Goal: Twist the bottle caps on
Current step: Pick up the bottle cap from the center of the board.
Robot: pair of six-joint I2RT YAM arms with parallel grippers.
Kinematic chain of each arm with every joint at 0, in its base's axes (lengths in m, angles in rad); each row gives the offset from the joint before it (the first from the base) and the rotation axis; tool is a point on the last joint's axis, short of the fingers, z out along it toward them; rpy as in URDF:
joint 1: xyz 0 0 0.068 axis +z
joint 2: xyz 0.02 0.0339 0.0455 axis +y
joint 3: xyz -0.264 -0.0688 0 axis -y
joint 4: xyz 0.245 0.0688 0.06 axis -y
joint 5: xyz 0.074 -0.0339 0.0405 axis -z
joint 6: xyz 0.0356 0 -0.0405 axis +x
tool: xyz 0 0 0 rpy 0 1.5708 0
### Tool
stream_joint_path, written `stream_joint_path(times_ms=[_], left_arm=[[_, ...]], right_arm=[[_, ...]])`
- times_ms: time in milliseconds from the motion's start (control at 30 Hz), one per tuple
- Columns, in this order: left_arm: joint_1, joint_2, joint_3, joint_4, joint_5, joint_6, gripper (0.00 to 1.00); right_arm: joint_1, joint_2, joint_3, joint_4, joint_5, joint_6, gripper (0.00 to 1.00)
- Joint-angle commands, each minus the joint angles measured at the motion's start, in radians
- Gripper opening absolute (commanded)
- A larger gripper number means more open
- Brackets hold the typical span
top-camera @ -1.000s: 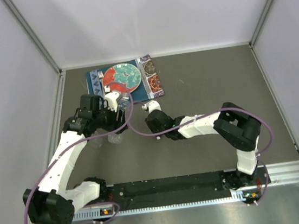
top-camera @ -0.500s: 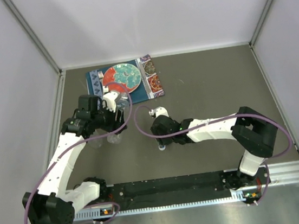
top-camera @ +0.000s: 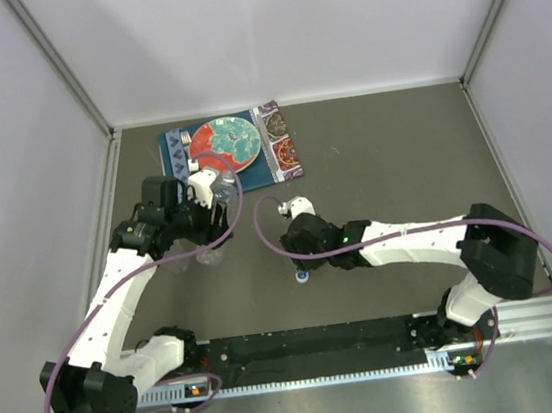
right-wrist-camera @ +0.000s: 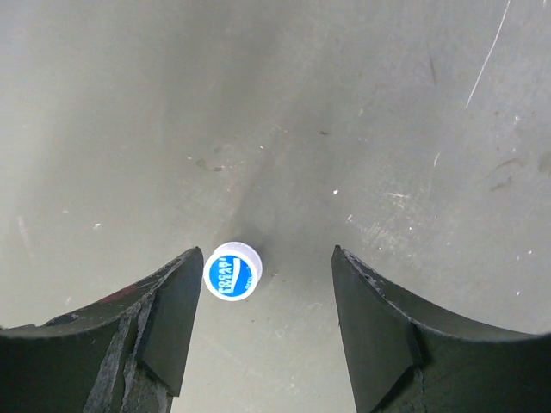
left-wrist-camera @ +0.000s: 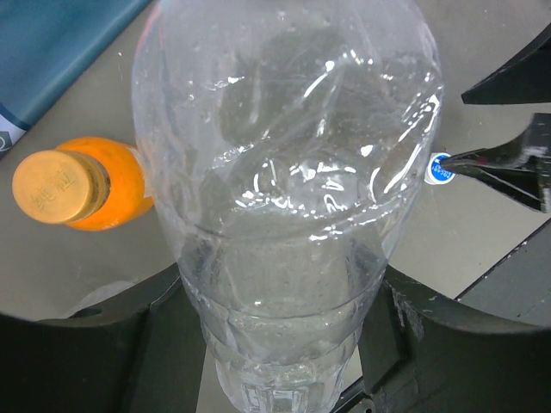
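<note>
Right claw (right-wrist-camera: pixel 267 258) spread wide over 1 white cap (right-wrist-camera: pixel 232 273) with blue print. The cap lies flat on the counter (right-wrist-camera: pixel 387 103) between the fingers, just beside one and well off the other, mid-width toward the near edge. Left claw (left-wrist-camera: pixel 271 344) pinching 1 clear bottle (left-wrist-camera: pixel 284 172) toward the left edge. Capped orange bottle (left-wrist-camera: pixel 112 185) just beside it.

The patterned plate (top-camera: pixel 225 142) sits on a mat (top-camera: pixel 286 155).
</note>
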Motion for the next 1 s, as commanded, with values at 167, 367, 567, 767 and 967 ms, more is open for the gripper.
stream_joint_path(times_ms=[167,367,567,767,967], left_arm=[[0.008,-0.026,0.008,-0.001,0.023,0.025,0.35],[0.008,-0.029,0.000,-0.045,0.003,0.077,0.35],[0.008,-0.032,-0.007,-0.086,0.007,0.115,0.35],[0.008,-0.036,-0.010,-0.100,-0.007,0.126,0.35],[0.008,-0.044,-0.013,-0.106,-0.005,0.125,0.35]], right_arm=[[0.018,-0.074,-0.072,0.086,-0.126,-0.079,0.61],[0.050,-0.040,-0.117,0.142,-0.137,-0.100,0.61],[0.052,-0.026,-0.109,0.173,-0.131,-0.111,0.61],[0.052,0.011,-0.104,0.186,-0.140,-0.123,0.55],[0.052,0.035,-0.091,0.191,-0.132,-0.136,0.47]])
